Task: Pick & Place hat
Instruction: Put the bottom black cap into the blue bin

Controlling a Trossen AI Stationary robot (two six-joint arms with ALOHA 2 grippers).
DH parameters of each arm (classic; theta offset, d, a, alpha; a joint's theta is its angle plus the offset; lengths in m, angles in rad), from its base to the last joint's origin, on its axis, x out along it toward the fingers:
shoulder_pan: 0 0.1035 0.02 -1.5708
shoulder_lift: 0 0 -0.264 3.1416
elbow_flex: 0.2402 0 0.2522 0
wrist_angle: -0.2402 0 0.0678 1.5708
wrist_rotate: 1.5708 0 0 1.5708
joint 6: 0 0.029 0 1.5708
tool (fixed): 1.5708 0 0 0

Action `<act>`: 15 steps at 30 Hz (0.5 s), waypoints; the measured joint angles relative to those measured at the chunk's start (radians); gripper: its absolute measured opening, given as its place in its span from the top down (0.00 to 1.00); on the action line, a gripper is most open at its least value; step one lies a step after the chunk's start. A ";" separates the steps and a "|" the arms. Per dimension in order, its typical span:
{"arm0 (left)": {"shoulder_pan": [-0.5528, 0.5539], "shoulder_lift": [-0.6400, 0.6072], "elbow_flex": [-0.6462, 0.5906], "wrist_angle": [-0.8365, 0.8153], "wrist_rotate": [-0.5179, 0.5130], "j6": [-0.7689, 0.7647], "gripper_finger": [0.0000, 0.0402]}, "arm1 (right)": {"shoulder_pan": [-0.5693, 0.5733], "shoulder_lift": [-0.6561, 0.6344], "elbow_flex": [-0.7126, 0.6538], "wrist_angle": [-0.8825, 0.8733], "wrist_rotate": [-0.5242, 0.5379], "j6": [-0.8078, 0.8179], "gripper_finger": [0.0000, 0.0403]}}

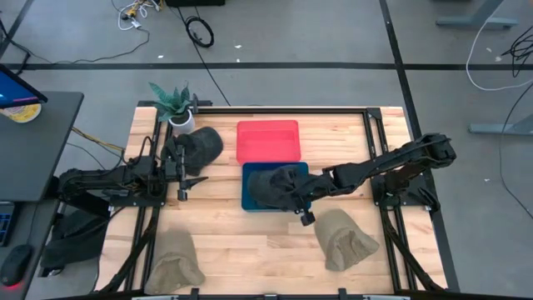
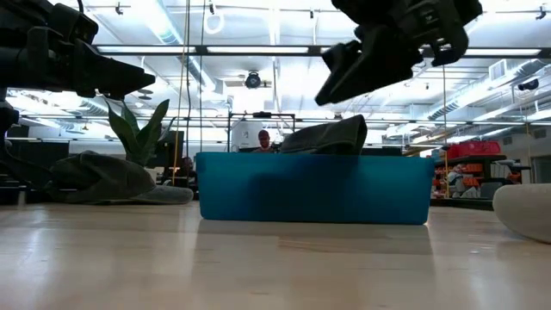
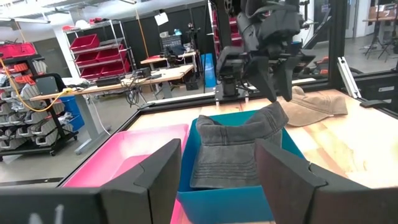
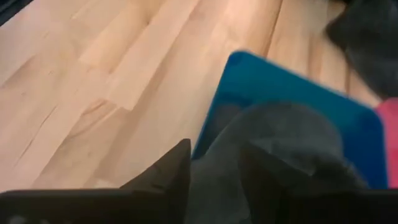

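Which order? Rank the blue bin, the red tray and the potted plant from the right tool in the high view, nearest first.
From the right tool:
1. Blue bin, directly under it, holding the dark hat.
2. Red tray, just beyond the bin.
3. Potted plant, at the far left corner.

Dark grey cloth cap [image 2: 327, 136] beneath the right pincer [image 2: 366, 65] mostly hidden behind blue plastic bin wall [image 2: 314, 189], tan cap [image 2: 525, 209] beside it cut off by edge, background person too small to tell.
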 joint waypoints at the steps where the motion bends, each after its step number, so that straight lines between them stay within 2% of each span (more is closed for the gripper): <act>1: 0.000 0.000 0.000 0.000 0.000 0.000 0.49 | -0.001 0.000 0.000 -0.016 0.002 0.015 0.68; 6: 0.000 0.000 0.000 0.000 0.000 0.000 0.49 | -0.026 0.008 0.000 -0.118 0.086 0.064 0.78; 10: 0.000 0.000 0.000 0.000 0.000 0.000 0.49 | -0.057 0.026 0.000 -0.158 0.087 0.072 0.88; 15: 0.000 0.000 0.000 0.005 0.000 0.000 0.49 | -0.067 0.064 0.000 -0.129 0.077 0.044 0.98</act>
